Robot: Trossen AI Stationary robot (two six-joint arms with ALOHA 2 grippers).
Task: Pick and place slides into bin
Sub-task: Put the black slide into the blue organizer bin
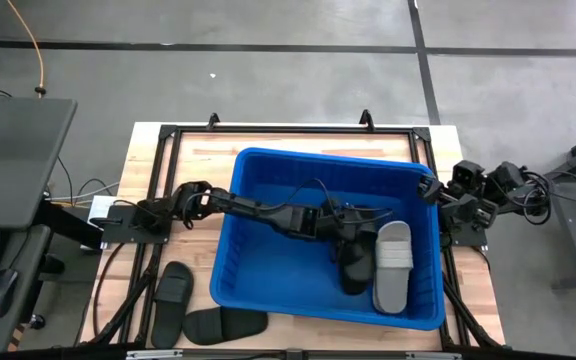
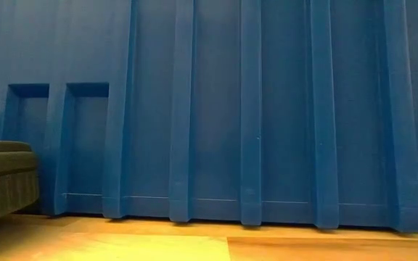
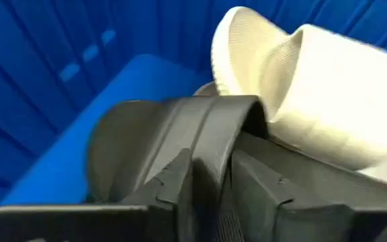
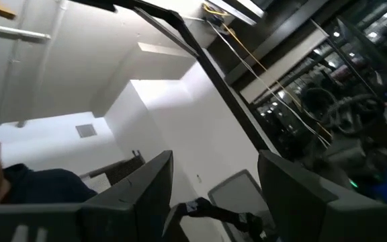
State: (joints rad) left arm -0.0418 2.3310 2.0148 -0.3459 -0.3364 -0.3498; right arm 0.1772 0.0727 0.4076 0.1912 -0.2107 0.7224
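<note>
Even overhead light; wrist views blurred, low view dim.

**Wooden table with a blue bin and two black slides**

The table has a light wooden top edged by a dark metal frame. The blue bin stands directly on it and takes up most of the middle and right. To the left of the bin, near the front edge, two black slides lie on the wood: one black slide points roughly front to back, and the other black slide lies crosswise just beside it, close to the bin's front left corner. At table height, the bin's ribbed wall meets the wooden top, with a dark slide's edge at the left.
</note>
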